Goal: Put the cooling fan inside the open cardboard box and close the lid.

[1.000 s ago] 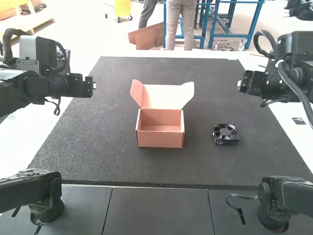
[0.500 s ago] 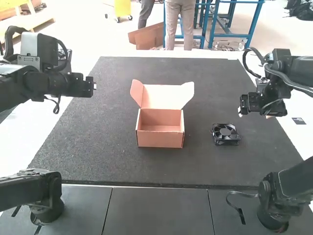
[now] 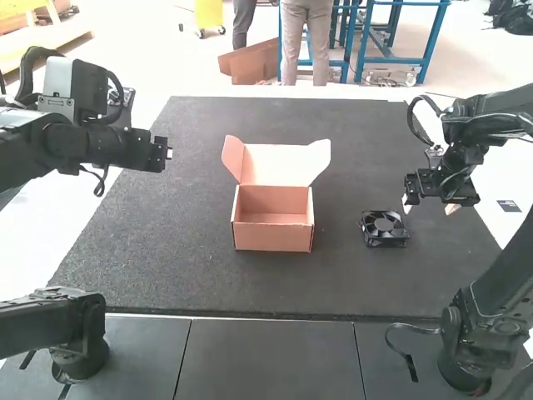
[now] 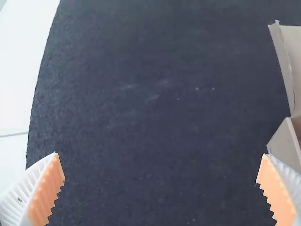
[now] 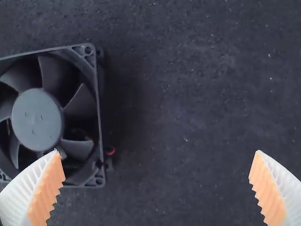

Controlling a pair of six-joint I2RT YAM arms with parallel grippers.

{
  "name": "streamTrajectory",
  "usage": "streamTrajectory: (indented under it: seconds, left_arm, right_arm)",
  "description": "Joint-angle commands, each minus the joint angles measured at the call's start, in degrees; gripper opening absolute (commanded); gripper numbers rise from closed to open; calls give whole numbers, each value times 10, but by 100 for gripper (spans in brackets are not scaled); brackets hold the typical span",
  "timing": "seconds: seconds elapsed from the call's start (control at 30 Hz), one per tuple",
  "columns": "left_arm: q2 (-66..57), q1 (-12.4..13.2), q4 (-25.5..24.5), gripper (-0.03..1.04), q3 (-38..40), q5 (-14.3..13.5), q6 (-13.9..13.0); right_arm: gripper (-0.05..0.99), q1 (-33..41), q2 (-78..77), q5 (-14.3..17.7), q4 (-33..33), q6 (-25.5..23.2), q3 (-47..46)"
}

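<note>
Fan flat on bench, right of centre. Looks light, rigid frame, fragile blades: pinch outer frame edges. Right claw spread wide near it, empty. Left claw spread too.

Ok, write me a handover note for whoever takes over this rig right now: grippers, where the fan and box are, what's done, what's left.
Left gripper: open, empty, above the mat left of the cardboard box.
Right gripper: open, empty, above the fan's right edge.
Fan: flat on the mat, right of the box.
Box: mid-mat, lid up at the back, nothing visible inside.
Done: nothing yet.
Left: grasp the fan, place it in the box, close the lid.
</note>
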State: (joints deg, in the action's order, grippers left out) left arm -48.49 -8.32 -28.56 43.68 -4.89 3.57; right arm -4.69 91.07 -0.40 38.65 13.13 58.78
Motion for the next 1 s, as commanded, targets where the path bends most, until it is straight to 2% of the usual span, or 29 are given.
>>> streamTrajectory:
  seconds: [0.0, 0.97]
  left_arm:
    - [-3, -6, 3, 97, 23, 1, -8]
    - [-1, -5, -9, 97, 36, 1, -8]
  right_arm:
    - [90, -2, 24, -14, 0, 8, 23]
    - [90, -7, 132, -19, -30, 4, 42]
